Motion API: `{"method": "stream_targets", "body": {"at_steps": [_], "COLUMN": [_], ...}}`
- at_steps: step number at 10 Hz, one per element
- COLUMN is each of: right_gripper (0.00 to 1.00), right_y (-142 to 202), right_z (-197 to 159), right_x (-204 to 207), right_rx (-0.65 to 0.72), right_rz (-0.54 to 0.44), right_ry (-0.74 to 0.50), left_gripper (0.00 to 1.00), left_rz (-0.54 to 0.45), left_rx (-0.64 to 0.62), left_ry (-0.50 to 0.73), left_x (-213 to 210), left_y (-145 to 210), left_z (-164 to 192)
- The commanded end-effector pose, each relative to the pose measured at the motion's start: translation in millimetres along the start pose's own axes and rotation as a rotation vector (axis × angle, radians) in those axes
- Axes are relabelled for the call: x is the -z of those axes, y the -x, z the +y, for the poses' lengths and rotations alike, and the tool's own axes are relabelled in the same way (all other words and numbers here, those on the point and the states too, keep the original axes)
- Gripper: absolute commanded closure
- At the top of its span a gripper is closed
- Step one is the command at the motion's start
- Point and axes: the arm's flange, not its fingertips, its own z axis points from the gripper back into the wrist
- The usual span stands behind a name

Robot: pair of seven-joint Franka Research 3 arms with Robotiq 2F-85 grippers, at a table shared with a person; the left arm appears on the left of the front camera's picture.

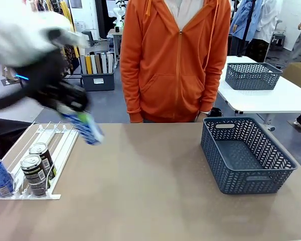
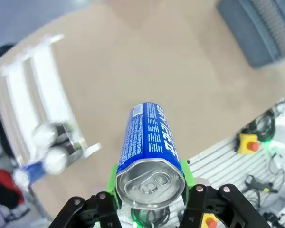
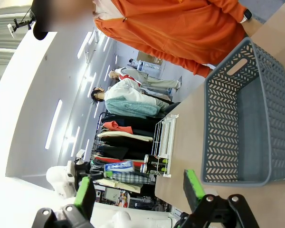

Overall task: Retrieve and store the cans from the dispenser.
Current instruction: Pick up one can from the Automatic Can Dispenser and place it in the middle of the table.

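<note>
Four cans (image 1: 35, 174), one dispenser (image 1: 65, 144), two baskets (image 1: 251, 189).

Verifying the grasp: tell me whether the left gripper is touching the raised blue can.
Touching. The left wrist view shows it: the left gripper has its green pads pressed against both sides of the blue can near its top end, with no gap.

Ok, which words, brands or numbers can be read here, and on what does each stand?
"SWEAT": large white letters along the blue can in the left gripper.
Fine print on that can: too small to read.
Labels on the dark cans in the dispenser: too small.
Lettering on the second blue can: blurred.
</note>
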Motion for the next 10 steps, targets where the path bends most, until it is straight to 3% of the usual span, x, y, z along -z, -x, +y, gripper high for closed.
{"method": "stream_targets", "body": {"at_steps": [1, 3, 5, 8, 10], "right_gripper": [0.00, 0.00, 0.00, 0.00, 0.00], "right_y": [-2.6, -2.6, -2.6, -2.6, -2.6], "right_z": [4.4, 4.4, 4.4, 4.4, 4.4], "right_x": [1.1, 1.1, 1.1, 1.1, 1.1], "right_rx": [0.000, 0.000, 0.000, 0.000, 0.000], "right_rz": [-0.015, -0.015, -0.015, -0.015, -0.015], "right_ry": [-0.017, -0.017, -0.017, -0.017, -0.017], "left_gripper": [1.00, 1.00, 1.00, 1.00, 1.00], "left_rz": [0.077, 0.170, 0.252, 0.312, 0.299], "left_rx": [0.149, 0.257, 0.290, 0.282, 0.280], "left_ry": [-0.022, -0.041, -0.083, -0.039, -0.044], "left_x": [68.2, 155.2, 222.3, 249.3, 250.2], "left_y": [-55.4, -68.3, -58.0, -56.7, -57.4], "left_z": [-58.3, -126.9, -154.3, -150.2, -149.0]}}
